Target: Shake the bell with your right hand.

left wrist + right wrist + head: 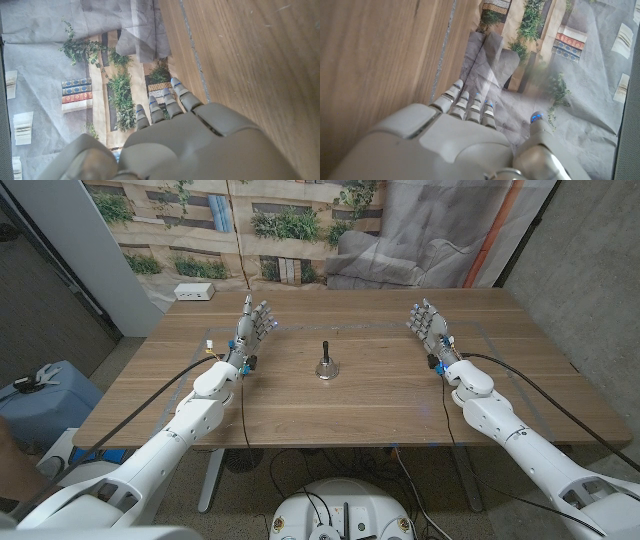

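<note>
- Blue bin (45,402) — on the floor off the table's left side, beside the left arm.
- White box (195,292) stands at the far left corner of the table (380,395).
- Left hand (252,328) is over the table's left part, fingers straight and pointing toward the far edge, a little apart, holding nothing. The left wrist view shows the back of the left hand (185,145) with its fingers (179,91) extended side by side past the wood, nothing between them.
- Bell (325,362) stands upright near the table's middle — a dark handle on a shiny base. It is between the two hands and well apart from each; neither touches it.
- Right hand (430,325) is over the table's right part, about level with the left hand, fingers straight and slightly spread, empty. In the right wrist view the right hand (455,140) has its fingers (465,102) stretched out together, the thumb set off to one side, gripping nothing.
- Backdrop (270,220) printed with plants and shelves hangs behind the table; grey cloth (440,230) drapes down at its right.
</note>
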Motion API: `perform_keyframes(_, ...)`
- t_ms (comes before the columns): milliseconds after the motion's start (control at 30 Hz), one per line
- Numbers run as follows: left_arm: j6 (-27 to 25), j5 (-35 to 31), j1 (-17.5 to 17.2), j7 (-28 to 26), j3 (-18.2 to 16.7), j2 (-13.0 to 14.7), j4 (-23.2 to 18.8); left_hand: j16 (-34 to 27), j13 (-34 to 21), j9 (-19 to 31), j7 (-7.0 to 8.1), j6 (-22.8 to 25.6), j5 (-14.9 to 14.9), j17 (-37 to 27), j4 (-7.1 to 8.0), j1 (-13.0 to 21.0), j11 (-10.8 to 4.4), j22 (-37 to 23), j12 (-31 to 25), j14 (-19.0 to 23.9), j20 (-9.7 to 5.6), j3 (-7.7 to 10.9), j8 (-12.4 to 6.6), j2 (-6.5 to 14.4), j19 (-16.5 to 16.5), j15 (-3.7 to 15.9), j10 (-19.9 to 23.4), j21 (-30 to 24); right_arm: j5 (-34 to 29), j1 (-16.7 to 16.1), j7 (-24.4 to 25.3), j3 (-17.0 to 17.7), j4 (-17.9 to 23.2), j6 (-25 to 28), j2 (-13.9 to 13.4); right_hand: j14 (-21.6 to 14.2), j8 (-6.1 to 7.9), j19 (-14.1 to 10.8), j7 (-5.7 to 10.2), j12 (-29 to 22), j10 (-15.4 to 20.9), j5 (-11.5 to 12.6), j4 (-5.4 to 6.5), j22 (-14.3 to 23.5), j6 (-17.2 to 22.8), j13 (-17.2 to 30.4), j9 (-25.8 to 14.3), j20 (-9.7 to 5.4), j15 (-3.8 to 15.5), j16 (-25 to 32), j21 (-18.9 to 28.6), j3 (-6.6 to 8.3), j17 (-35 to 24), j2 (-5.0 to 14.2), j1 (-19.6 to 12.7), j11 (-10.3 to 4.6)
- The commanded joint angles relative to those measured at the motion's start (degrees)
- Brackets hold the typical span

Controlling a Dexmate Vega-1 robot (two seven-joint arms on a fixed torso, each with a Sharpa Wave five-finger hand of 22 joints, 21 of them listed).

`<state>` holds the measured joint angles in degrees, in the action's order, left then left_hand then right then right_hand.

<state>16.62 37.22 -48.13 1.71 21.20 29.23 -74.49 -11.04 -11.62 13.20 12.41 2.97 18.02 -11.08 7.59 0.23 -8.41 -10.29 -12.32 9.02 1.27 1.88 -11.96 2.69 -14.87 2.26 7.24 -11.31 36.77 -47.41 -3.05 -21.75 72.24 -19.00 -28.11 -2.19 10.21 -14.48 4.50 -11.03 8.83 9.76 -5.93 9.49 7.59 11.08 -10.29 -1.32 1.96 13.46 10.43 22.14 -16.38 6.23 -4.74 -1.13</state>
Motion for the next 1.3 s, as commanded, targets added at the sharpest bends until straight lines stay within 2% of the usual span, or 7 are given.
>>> perform_keyframes(33, -0.04, 0.01, 0.02, -0.01, 0.01, 0.01, -0.01, -0.32, -0.26, 0.23, 0.32, -0.02, 0.32, -0.24, 0.40, -0.05, -0.55, -0.29, -0.30, 0.35, -0.05, -0.03, -0.33, 0.51, -0.46, 5.57, -0.08, -0.37, -2.13, 1.94, -2.44, -1.27, -3.86, -4.62, 1.57, -0.32, 0.22, 0.39, -0.04, -0.35, 0.24, 0.21, -0.52, 0.19, -0.31, 0.20, -0.05, -0.49, 1.65, 0.10, 0.03, 0.27, 0.01, 0.14, -0.38, -0.03)
perform_keyframes(267, -0.03, -0.01, 0.06, -0.01, 0.03, -0.02, 0.04, -0.32, -0.26, 0.23, 0.32, -0.03, 0.32, -0.24, 0.40, -0.04, -0.50, -0.29, -0.29, 0.36, -0.07, -0.03, -0.33, 0.51, -0.46, 5.58, -0.11, -0.37, -4.52, 1.92, -1.51, -1.50, -4.18, -6.58, 0.81, 0.00, 0.06, 1.23, -0.29, -0.25, -0.04, 0.18, -1.07, 0.17, -1.12, 0.16, 0.00, -0.59, 1.84, -0.23, -0.15, 0.14, 0.36, -0.66, -0.61, -0.15)
perform_keyframes(733, -0.07, 0.00, 0.06, -0.02, 0.02, -0.01, 0.01, -0.32, -0.26, 0.23, 0.32, -0.02, 0.32, -0.24, 0.39, -0.04, -0.43, -0.29, -0.31, 0.35, -0.11, -0.02, -0.33, 0.50, -0.50, 5.61, -0.05, -0.39, -11.30, -0.96, 3.12, -2.44, 1.71, -6.58, -3.10, 0.64, -0.15, 2.44, 0.00, -0.08, -0.66, 0.13, -2.46, 0.12, -2.98, 0.11, 0.02, -0.50, 1.76, -0.88, -0.24, -0.21, 1.09, -2.78, -1.29, -0.42)
perform_keyframes(933, -0.07, 0.00, 0.06, -0.01, 0.02, 0.00, 0.01, -0.32, -0.26, 0.23, 0.32, -0.01, 0.32, -0.24, 0.39, -0.04, -0.48, -0.29, -0.29, 0.35, -0.09, -0.02, -0.34, 0.50, -0.50, 5.61, -0.10, -0.39, -14.86, -1.86, 5.25, -2.83, 4.28, -6.28, -4.74, 1.16, -0.17, 2.98, 0.58, -0.11, -0.79, 0.12, -3.20, 0.11, -4.19, 0.12, -0.01, -0.52, 1.89, -1.21, -0.23, -0.69, 1.45, -4.55, -1.52, -0.88)
perform_keyframes(1300, -0.06, 0.00, 0.03, -0.02, 0.02, 0.00, -0.01, -0.32, -0.26, 0.23, 0.32, -0.02, 0.32, -0.24, 0.39, -0.04, -0.53, -0.29, -0.30, 0.35, -0.11, -0.02, -0.33, 0.49, -0.52, 5.62, -0.07, -0.39, -19.92, -3.39, 7.90, -3.62, 9.33, -2.89, -7.65, 2.43, -0.02, 4.70, 1.12, 0.03, -1.62, 0.25, -4.18, 0.10, -6.36, 0.17, -0.10, -0.40, 1.41, -1.79, -0.44, -0.52, 2.03, -6.09, -3.23, -1.48)
